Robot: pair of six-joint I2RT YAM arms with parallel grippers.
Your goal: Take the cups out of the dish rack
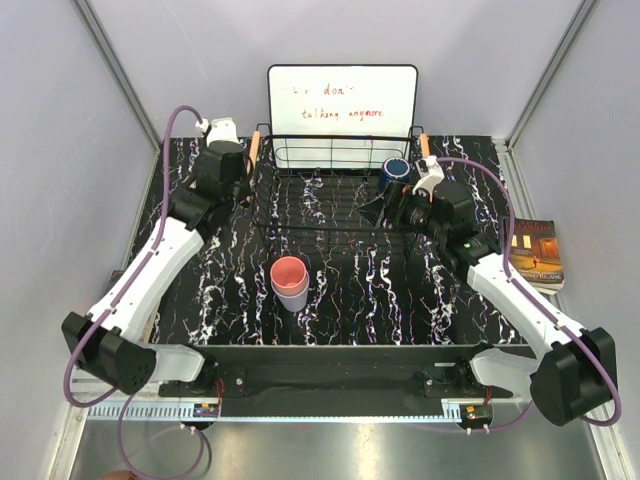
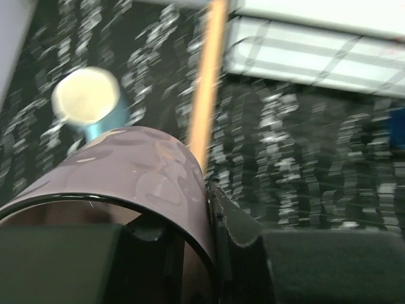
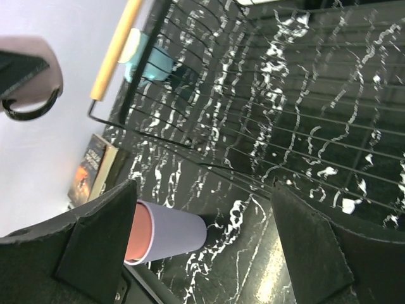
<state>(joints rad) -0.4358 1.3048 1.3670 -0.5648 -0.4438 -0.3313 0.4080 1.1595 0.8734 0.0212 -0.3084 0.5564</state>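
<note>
- My top view looks down from behind the arm bases over the whole table (image 1: 380,300) and dish rack (image 1: 320,200).
- My left wrist view sits close and blurred, beside the rack's orange handle (image 2: 205,82).
- My right wrist view looks across the rack; it shares the stacked cups (image 3: 171,234) near the rack with the top view.

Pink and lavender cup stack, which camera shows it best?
Top external: the cup stack shows whole, with nothing in front of it. The right wrist view shows it partly hidden by the right tool; the left wrist view doesn't show it.
</note>
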